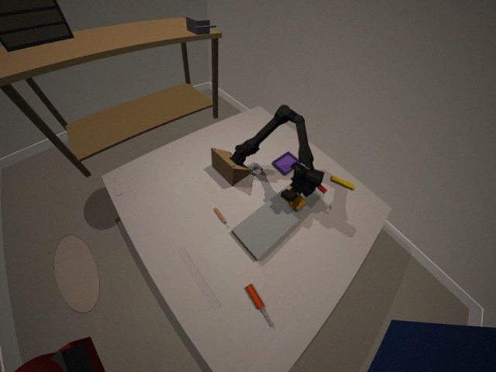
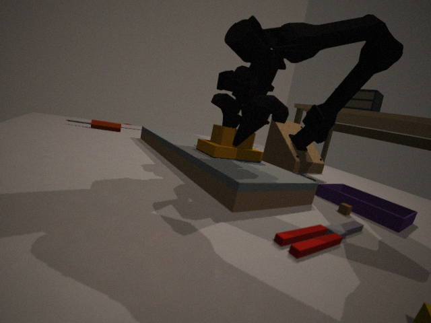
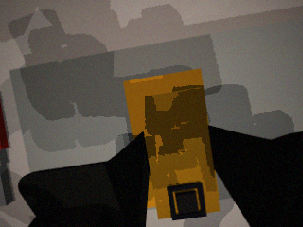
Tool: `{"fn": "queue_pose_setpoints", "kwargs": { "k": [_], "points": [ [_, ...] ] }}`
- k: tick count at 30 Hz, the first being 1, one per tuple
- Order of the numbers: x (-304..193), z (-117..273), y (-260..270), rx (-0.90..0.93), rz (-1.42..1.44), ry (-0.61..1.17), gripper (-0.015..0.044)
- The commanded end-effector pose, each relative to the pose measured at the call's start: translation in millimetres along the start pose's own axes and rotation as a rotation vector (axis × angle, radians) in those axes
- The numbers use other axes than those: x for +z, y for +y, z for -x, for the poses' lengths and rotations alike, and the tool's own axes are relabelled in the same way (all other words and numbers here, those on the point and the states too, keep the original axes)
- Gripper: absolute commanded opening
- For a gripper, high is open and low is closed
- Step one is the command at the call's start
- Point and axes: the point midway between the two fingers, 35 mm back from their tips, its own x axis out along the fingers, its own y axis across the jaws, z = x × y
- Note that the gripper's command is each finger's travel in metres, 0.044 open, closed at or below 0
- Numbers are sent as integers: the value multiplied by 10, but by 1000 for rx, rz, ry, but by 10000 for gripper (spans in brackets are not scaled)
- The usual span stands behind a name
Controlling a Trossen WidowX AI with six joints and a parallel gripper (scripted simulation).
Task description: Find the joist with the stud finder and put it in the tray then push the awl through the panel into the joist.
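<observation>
A: Top view. Pale desk [image 1: 160,200] [image 2: 104,215] [image 3: 142,7] is filling the middle of a grey-walled room; a wooden workbench [image 1: 120,39] [image 2: 382,116] is standing beyond it.

B: And on the desk?

A: Grey panel [image 1: 262,230] [image 2: 278,173] [image 3: 256,61] is lying flat, purple tray [image 1: 286,163] [image 2: 368,208] sitting near it. Small orange-handled tool [image 1: 219,215] is lying just beside one end, larger red-orange-handled tool [image 1: 255,297] [image 2: 106,125] farther off. I'm not telling which is the awl.

B: Arm pose?

A: Black arm [image 1: 284,111] [image 2: 376,38] is rising from its wooden wedge mount [image 1: 216,162] [image 2: 281,146], bending high at the elbow and reaching down over the panel.

B: Exterior view. Shadows are spreading over the desk; red-handled pliers [image 1: 322,187] [image 2: 314,239] are lying between the near edge of the view and the tray. Forearm is running nearly level, wrist turning steeply down.

A: Pincer [image 1: 293,195] [image 2: 231,136] [image 3: 170,131]?

B: Partly open, gripping the yellow stud finder [image 1: 297,203] [image 2: 222,147] [image 3: 177,156], whose base is sitting at the panel's surface.

A: Wrist view. Dark fingers are flanking the stud finder; its square display [image 3: 187,200] is showing dark. Panel and shadows are filling much of the background.
</observation>
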Motion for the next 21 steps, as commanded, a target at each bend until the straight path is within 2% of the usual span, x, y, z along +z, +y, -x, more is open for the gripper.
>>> {"fn": "queue_pose_setpoints", "kwargs": {
  "k": [1, 21],
  "points": [
    [-5, -3, 171, 8, 4, 3, 0],
    [-4, 5, 746, 11, 4, 2, 0]
  ]
}}
